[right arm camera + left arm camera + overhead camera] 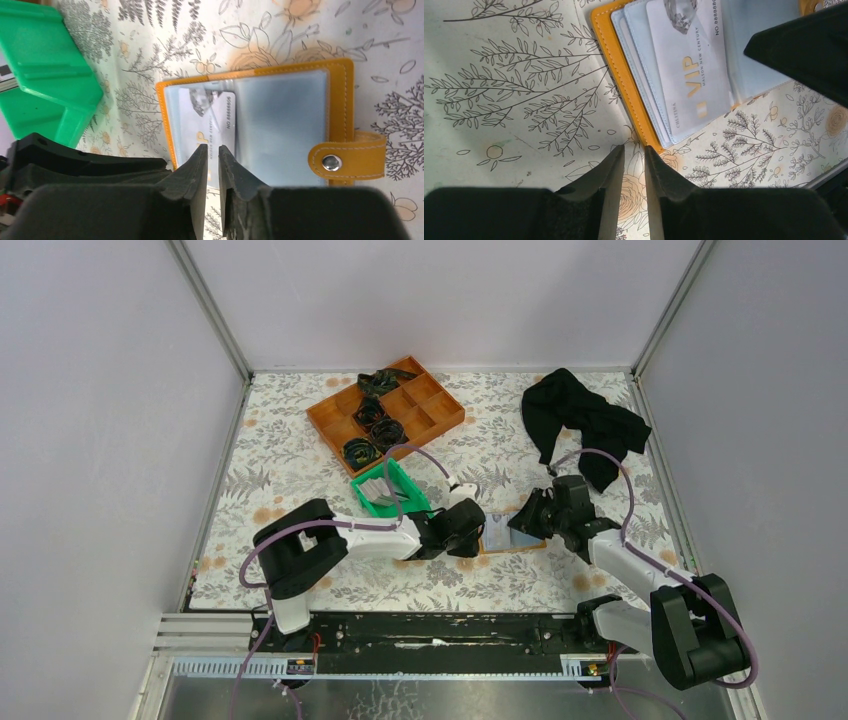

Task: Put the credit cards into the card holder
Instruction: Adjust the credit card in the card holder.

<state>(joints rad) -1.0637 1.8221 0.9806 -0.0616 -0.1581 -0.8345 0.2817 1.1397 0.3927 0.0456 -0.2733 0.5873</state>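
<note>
Green plastic marks the left of the work: the bin (388, 490) sits just beyond the left gripper (634, 150), within easy reach, presumably as the supply point. That gripper's jaws stand a little apart with nothing between them. It hangs over bare table just beside the holder's near corner, perhaps placed there to steady the holder.

The holder (345, 90) lies open and flat between the two grippers, snap tab thrown out to one side, so its pale sleeves face up. One card (689, 75), marked VIP, lies on one page among the sleeves. Whether it is fully seated cannot be told. The right gripper (212, 148) hovers over that card's near edge, jaws narrowly parted and gripping nothing, well placed to nudge it deeper.

The table (270, 470) carries a floral print. Toward the back stands the orange tray (437, 412), with a black cloth (585, 420) far right. Plain grey walls with metal corner posts close three sides.
</note>
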